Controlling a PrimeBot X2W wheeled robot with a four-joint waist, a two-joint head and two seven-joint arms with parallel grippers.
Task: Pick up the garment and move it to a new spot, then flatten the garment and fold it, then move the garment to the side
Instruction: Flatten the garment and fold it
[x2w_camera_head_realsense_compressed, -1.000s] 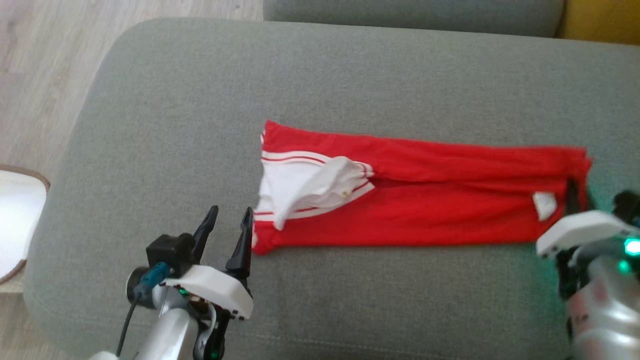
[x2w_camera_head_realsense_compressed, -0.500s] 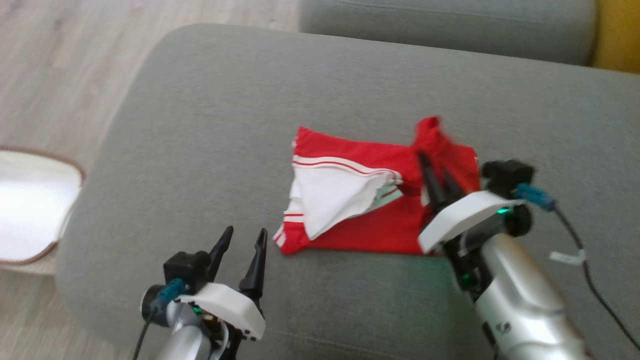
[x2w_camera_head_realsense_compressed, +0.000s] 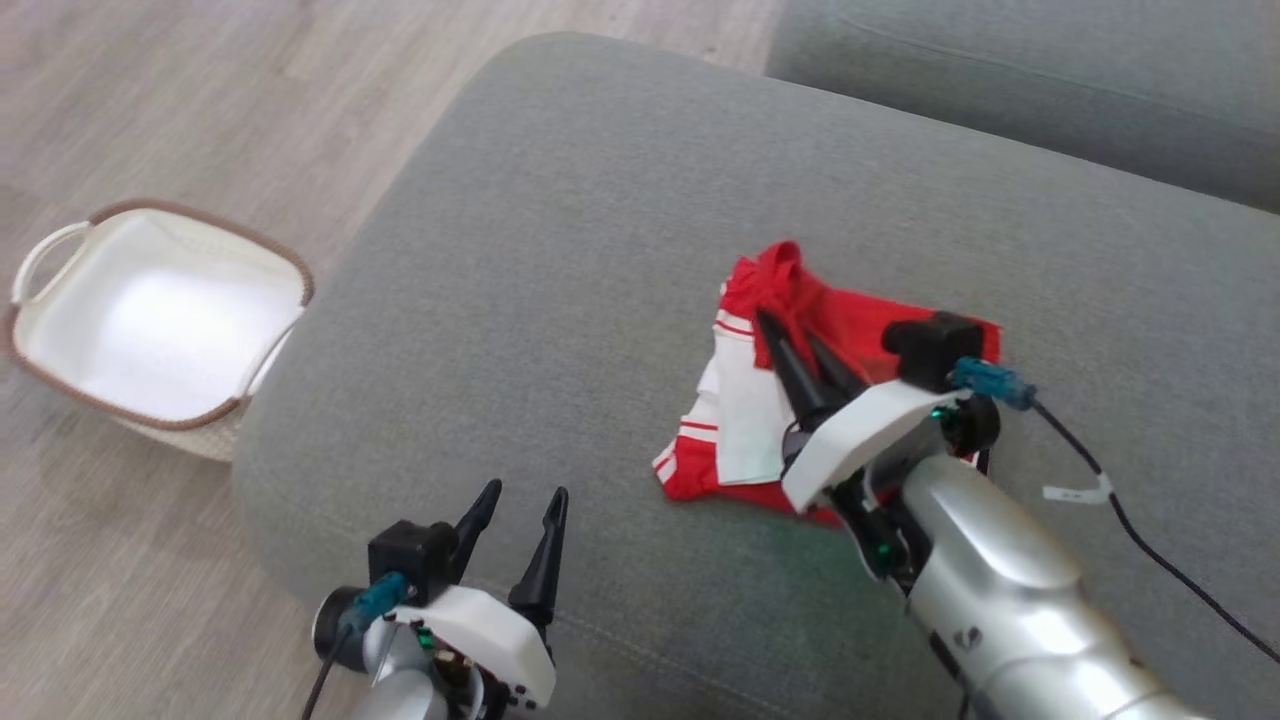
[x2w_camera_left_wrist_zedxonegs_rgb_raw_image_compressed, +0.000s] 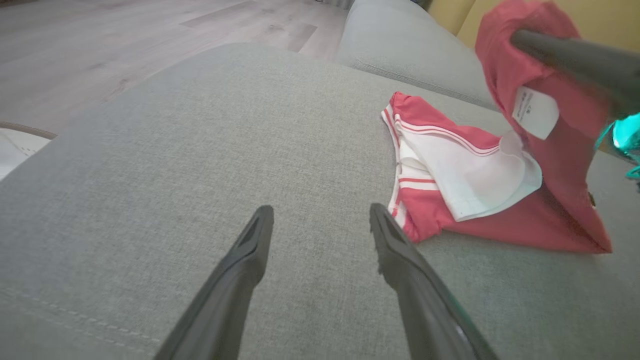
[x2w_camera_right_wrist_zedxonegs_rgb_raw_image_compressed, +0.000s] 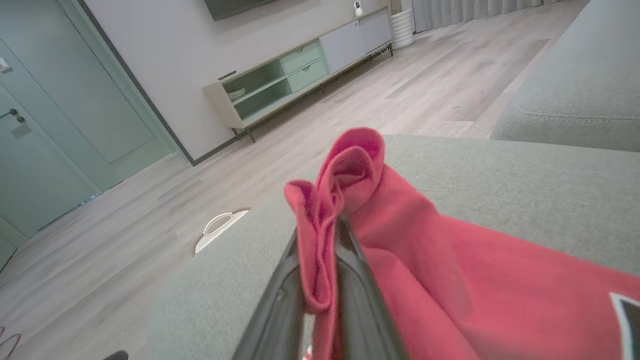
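Since half a second ago my right gripper (x2w_camera_head_realsense_compressed: 788, 330), clamped on one end of the red garment (x2w_camera_head_realsense_compressed: 740, 410), has carried it further over the striped half lying on the grey cushion (x2w_camera_head_realsense_compressed: 560, 250). I should lay it edge to edge before letting go (no dragging); my left gripper (x2w_camera_head_realsense_compressed: 526, 490) hovers nearby, fingers spread, holding nothing

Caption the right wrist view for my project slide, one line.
The right hand pinches a bunched fold of the red garment above the grey sofa cushion, wooden floor beyond.
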